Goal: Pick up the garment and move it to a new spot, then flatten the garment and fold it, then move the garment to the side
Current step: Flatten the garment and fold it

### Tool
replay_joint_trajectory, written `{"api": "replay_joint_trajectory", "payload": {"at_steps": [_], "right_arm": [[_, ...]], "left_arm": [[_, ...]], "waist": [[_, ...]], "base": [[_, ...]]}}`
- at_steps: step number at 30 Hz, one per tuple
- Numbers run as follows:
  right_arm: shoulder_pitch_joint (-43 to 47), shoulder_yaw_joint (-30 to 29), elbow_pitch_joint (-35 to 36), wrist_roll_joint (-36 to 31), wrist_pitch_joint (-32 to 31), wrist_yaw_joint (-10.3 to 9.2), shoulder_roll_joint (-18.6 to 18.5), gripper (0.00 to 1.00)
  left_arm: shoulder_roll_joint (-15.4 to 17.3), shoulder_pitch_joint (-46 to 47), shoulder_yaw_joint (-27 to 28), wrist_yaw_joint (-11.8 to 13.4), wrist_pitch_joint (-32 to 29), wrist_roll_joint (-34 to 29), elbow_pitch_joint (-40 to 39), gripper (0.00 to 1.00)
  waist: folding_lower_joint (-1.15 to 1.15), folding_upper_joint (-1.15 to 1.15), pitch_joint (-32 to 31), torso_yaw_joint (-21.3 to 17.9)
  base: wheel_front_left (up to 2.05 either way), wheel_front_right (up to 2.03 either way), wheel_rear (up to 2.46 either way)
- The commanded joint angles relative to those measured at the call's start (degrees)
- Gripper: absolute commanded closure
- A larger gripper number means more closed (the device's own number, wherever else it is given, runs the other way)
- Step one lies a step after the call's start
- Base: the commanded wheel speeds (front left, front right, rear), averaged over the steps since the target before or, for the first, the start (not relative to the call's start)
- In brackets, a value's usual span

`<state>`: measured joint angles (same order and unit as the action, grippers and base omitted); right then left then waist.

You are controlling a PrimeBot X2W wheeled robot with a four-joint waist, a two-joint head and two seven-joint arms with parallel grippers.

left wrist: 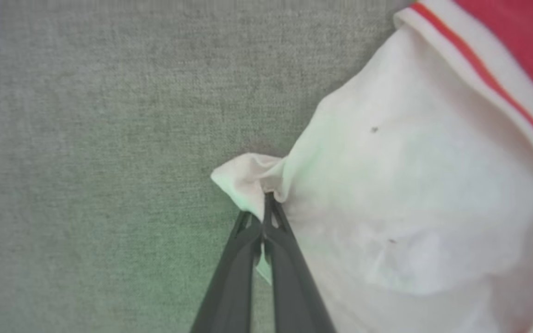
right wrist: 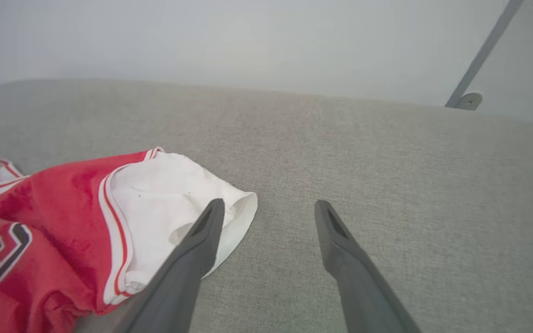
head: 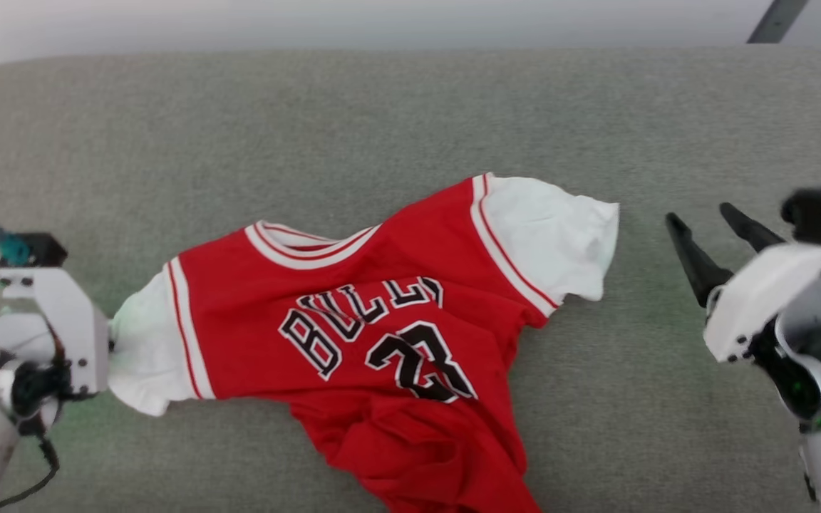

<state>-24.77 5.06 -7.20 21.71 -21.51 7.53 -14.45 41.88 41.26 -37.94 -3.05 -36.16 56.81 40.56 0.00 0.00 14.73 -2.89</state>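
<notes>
Garment [head: 254, 299], rumpled red jersey, puffy white sleeves

— How is the light?
— Bright, soft and even, with no glare. The grey upholstery [head: 382, 107] shows hardly any shadow, just a thin dark edge under the garment [head: 353, 320].
— Any colour cast?
— A green tinge beside the left gripper [left wrist: 266, 196] spills onto the white sleeve [left wrist: 410, 185].
— Sharpness?
— The head view is slightly soft. The left wrist view blurs toward its edges and the sleeve is nearly washed out. The right gripper [right wrist: 269, 206] goes out of focus near the bottom.
</notes>
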Motion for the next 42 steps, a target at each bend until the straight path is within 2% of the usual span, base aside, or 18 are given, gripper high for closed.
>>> {"api": "replay_joint_trajectory", "payload": {"at_steps": [1,7,19,20,21,25,29,42], "right_arm": [[-2.2,1.3,-1.6,0.7,-2.3,-0.09,-0.9,0.0],[-9.6,4.3,-10.0,2.6,-9.1,-0.09,-2.0,0.0],[-19.6,7.3,-30.5,2.1,-19.0,-0.09,0.1,0.0],[-20.0,7.8,-32.2,1.4,-19.5,-0.1,0.1,0.44],[-20.5,7.7,-33.6,1.4,-19.8,-0.1,0.2,1.0],[-23.2,7.8,-36.8,1.7,-18.9,-0.09,1.0,1.0],[-26.7,8.3,-36.8,3.0,-17.0,-0.09,0.4,1.0],[-34.7,11.5,-28.7,9.2,-9.6,-0.09,-5.2,1.0]], "left_arm": [[-1.9,0.5,-0.9,-0.5,0.4,-0.5,0.1,1.0],[-4.0,3.5,-1.7,-1.4,1.3,-1.5,0.6,1.0],[-6.3,6.6,-2.5,-2.5,2.9,-2.2,3.4,1.0],[-6.5,6.9,-2.5,-2.6,3.1,-2.2,3.7,1.0],[-6.6,7.1,-2.5,-2.7,3.4,-2.2,4.0,1.0],[-7.1,8.0,-2.5,-2.9,3.9,-2.0,5.4,1.0],[-6.6,10.4,-1.9,-2.8,4.5,-2.3,6.0,1.0],[-4.0,22.9,-2.3,-2.3,4.1,-6.8,0.1,1.0]], "waist": [[0.0,0.0,1.2,1.7],[0.0,0.0,2.9,4.3],[0.0,0.0,4.5,6.4],[0.0,0.0,4.6,6.6],[0.0,0.0,4.6,6.7],[0.0,0.0,4.1,6.5],[0.0,0.0,2.8,6.0],[0.0,0.0,-3.9,3.6]], "base": [[0.0,0.0,0.0],[0.0,0.0,0.0],[0.0,0.0,0.0],[0.0,0.0,0.0],[0.0,0.0,0.0],[0.0,0.0,0.0],[0.0,0.0,0.0],[0.0,0.0,0.0]]}}
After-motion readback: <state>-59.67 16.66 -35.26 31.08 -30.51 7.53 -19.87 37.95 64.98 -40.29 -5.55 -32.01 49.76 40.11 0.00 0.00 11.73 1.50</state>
